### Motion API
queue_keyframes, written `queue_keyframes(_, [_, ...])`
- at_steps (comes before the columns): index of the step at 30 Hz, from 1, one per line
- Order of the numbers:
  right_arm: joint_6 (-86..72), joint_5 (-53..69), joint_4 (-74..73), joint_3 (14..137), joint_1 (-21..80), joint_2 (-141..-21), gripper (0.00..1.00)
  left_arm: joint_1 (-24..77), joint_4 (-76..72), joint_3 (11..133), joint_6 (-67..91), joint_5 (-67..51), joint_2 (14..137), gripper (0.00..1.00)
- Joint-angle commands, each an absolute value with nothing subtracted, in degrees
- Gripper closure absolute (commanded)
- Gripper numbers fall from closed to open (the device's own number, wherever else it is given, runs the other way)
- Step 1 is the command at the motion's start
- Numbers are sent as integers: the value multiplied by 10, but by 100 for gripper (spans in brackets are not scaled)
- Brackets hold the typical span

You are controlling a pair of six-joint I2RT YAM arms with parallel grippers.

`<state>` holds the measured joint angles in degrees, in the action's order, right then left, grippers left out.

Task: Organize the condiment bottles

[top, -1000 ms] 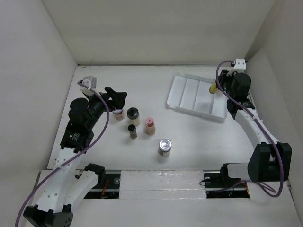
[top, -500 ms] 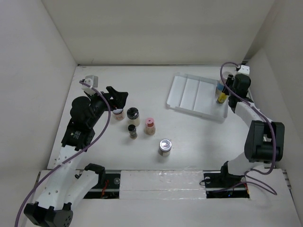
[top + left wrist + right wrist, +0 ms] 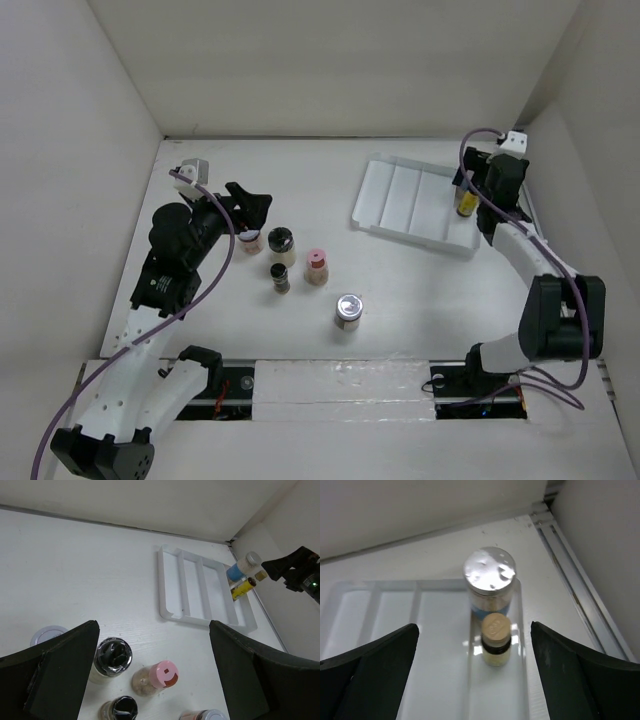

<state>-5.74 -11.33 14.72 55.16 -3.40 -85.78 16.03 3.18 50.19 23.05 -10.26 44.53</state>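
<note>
Five condiment bottles stand loose on the table: a pale-lidded one (image 3: 250, 240), a black-capped jar (image 3: 281, 243), a small dark bottle (image 3: 280, 279), a pink-capped one (image 3: 316, 266) and a silver-capped jar (image 3: 347, 311). In the rightmost slot of the white tray (image 3: 400, 205) stand a blue-labelled jar (image 3: 490, 572) and, in front of it, a slim yellow bottle (image 3: 496, 637). My right gripper (image 3: 474, 647) is open, its fingers (image 3: 585, 675) wide on either side of the yellow bottle and not touching it. My left gripper (image 3: 153, 630) is open above the loose bottles, holding nothing.
White walls close in the table on three sides. The tray's other slots (image 3: 385, 625) hold nothing. A metal rail (image 3: 570, 595) runs along the right wall beside the tray. My left arm (image 3: 175, 250) leans over the table's left part.
My right gripper carried the yellow bottle to the tray's rightmost slot, then opened and let it go; it stands there now. My left arm has barely moved.
</note>
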Motion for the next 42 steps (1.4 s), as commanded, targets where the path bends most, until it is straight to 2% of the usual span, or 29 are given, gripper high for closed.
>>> queue_keyframes(1, [-60,-139,160,542,33,-771,1,156,6,505,230,-113,444,12])
queue_keyframes(4, [-48,-118,146,524,94,-730,1,156,6,505,230,-113,449,12])
queue_keyframes(5, [-41,-70,146,517,138,-724,3,156,6,505,230,-108,449,12])
queue_keyframes(7, [-33,-6,122,505,183,-716,19,156,6,505,230,-108,444,11])
queue_keyframes(8, [-20,68,117,499,228,-708,29,156,6,505,230,-108,444,11])
queue_keyframes(9, [-12,101,104,493,251,-708,54,156,11,505,230,-108,444,11])
queue_keyframes(10, [4,123,85,493,272,-694,59,156,11,505,230,-108,444,11])
queue_keyframes(11, [17,143,41,487,294,-687,59,156,11,505,230,-108,444,11])
queue_keyframes(12, [29,173,13,487,333,-679,53,156,11,505,230,-108,444,11])
queue_keyframes(13, [35,173,-17,482,351,-670,32,156,11,505,230,-108,444,11])
queue_keyframes(14, [35,173,-62,475,365,-651,19,156,11,505,230,-108,444,11])
queue_keyframes(16, [47,217,-104,468,398,-644,0,156,11,505,230,-108,449,11])
queue_keyframes(19, [54,254,-174,473,440,-638,0,156,11,505,230,-113,449,11])
queue_keyframes(25, [67,236,-268,504,475,-679,0,156,11,512,230,-108,449,11])
queue_keyframes(29, [62,285,-268,504,495,-721,0,156,11,512,230,-114,449,11])
queue_keyframes(37, [62,228,-224,515,513,-773,0,156,11,506,230,-114,439,11])
queue_keyframes(39, [48,203,-210,515,519,-781,8,156,11,506,230,-114,439,11])
queue_keyframes(41, [40,164,-195,515,519,-781,22,156,11,506,230,-114,439,11])
queue_keyframes(42, [29,149,-181,510,519,-771,25,156,11,506,230,-114,439,11])
